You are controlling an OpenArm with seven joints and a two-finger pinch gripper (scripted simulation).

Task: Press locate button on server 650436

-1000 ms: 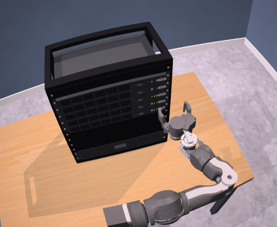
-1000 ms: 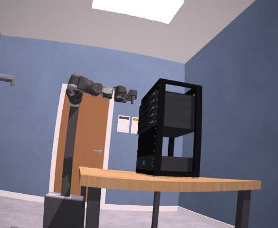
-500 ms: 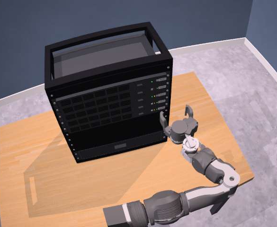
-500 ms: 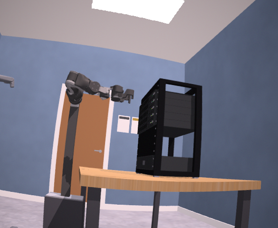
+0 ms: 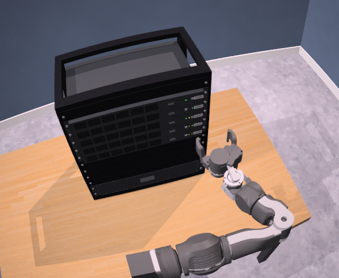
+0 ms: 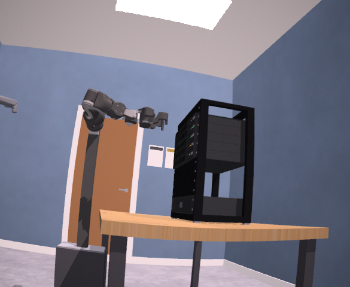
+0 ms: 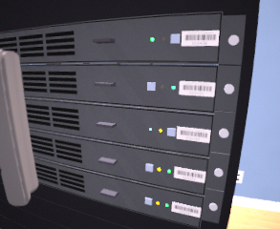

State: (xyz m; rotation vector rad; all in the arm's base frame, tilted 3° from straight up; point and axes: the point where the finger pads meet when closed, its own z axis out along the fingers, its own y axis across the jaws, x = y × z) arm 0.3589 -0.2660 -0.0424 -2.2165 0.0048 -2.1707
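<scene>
End effector [image 5: 214, 142] open, empty, off rack [image 5: 133, 78]; only wrist cam shows unlit buttons [image 7: 175, 38].

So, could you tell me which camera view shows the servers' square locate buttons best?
The wrist view: five pale square buttons, such as the top one, sit beside the barcode labels. The top view shows only tiny specks; the exterior view sees the rack side-on, buttons indistinct.

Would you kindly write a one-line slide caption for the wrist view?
Open hand's finger at left, before five stacked servers with barcode labels, status lights and unlit square buttons.
</scene>
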